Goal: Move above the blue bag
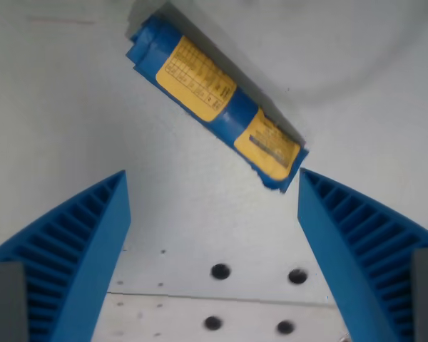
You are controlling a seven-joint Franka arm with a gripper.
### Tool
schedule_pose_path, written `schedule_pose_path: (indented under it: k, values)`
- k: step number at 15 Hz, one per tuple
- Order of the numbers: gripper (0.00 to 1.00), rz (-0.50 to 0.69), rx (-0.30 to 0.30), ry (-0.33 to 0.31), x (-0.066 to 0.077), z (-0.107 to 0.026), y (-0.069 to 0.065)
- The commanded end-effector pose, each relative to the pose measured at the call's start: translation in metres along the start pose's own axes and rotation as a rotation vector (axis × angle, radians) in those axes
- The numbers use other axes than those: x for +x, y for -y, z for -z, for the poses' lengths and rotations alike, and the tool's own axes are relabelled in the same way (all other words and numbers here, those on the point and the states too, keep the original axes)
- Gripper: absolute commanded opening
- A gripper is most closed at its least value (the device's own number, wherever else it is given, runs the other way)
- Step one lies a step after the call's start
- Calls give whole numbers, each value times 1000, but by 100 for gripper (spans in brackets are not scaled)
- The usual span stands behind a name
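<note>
Two blue fingers (pixel 78 249) frame our wrist view, spread wide with nothing between them — our gripper (pixel 212 178) is empty. We see the blue bag (pixel 217 100) lying diagonally on the pale table (pixel 50 107), toward the top of the view. We should shift forward until it sits centred between the fingers — keeping height.

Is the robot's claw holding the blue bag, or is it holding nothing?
Nothing. The gripper is open, its fingers wide apart, and the blue bag lies on the table beyond the tips, untouched.
</note>
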State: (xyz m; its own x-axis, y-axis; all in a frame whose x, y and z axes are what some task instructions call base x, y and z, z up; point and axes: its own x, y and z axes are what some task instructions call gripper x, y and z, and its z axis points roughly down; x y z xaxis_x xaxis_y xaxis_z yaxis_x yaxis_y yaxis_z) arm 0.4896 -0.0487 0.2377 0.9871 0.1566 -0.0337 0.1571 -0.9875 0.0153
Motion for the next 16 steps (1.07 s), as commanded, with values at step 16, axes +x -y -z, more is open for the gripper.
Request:
schedule_pose_path:
  k: [16]
  values:
    - [100,672,-113,-39,10,-54,4]
